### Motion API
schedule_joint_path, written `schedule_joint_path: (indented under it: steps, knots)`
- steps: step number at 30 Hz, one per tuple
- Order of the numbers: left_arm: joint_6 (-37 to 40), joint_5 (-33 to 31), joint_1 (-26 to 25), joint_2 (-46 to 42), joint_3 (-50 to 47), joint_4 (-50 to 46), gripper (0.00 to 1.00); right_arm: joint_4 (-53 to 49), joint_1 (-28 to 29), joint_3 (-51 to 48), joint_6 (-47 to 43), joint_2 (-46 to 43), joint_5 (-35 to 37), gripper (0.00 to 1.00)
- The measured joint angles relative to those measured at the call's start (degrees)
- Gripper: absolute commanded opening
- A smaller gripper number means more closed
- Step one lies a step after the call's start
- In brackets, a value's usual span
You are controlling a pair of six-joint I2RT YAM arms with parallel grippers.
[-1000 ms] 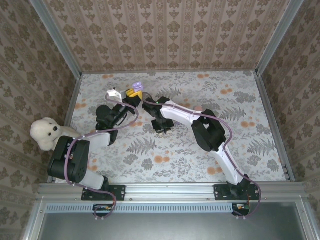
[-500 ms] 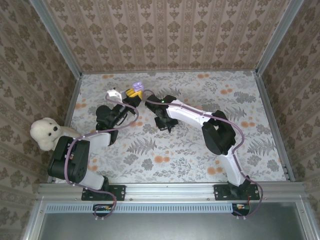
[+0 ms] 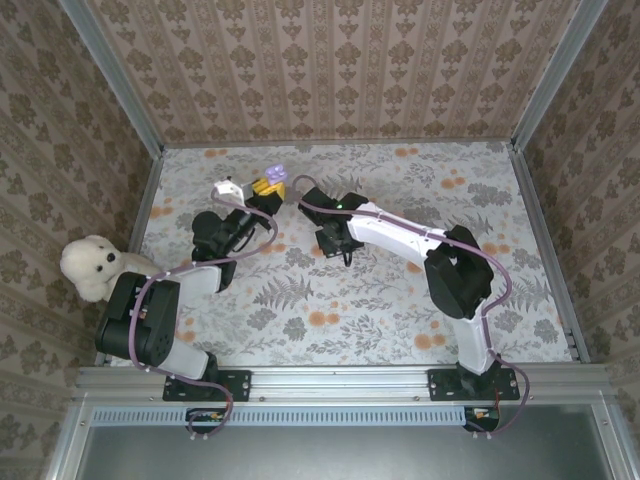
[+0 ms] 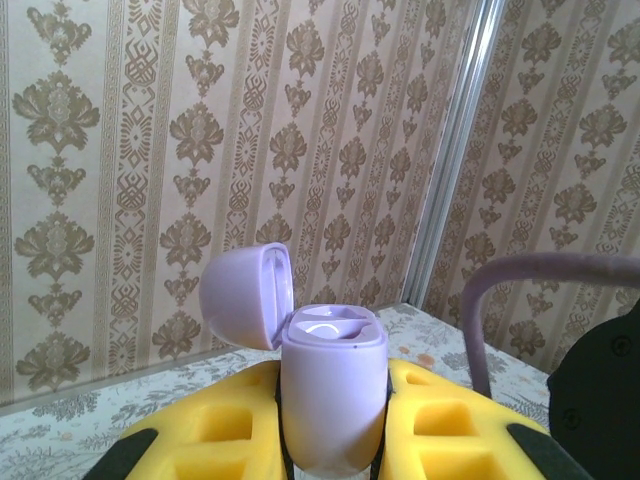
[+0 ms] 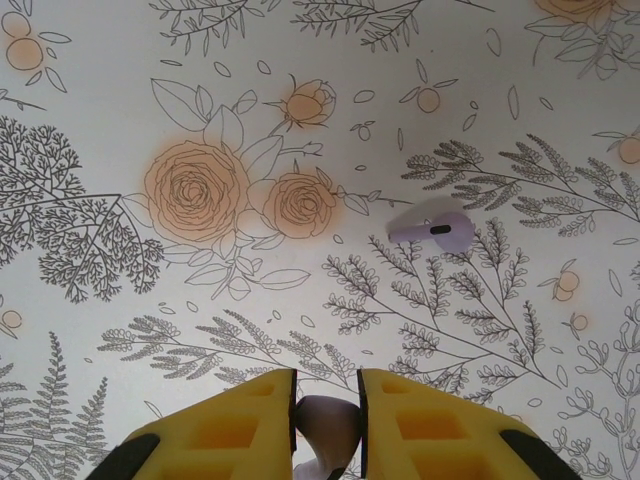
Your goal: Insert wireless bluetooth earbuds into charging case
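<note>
A floral cloth with orange roses and grey ferns covers the table. Damask-papered walls close it in on three sides, and a metal rail runs along the near edge. A white plush toy sits against the left edge.

From above, the left gripper is raised toward the far left of the table with the lilac charging case at its tip. The left wrist view brings this close. The yellow fingers are clamped on the case, which stands upright with its lid hinged open to the left. A pale hollow shows in its top, but I cannot tell whether a bud sits in it.

The right wrist view looks straight down at the cloth. The right gripper is closed on a small lilac piece, apparently the held earbud, though it is mostly hidden. The loose earbud lies on the cloth, apart from the fingers.
</note>
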Motion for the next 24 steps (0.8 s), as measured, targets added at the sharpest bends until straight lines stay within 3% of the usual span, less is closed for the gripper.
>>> schedule_joint_path:
  steps: [24]
  knots:
    - [3.5,1.2,-0.8,-1.1,-5.7,-0.2,0.00,7.8,-2.9,-6.6,-6.2,-17.0,2.3,0.24]
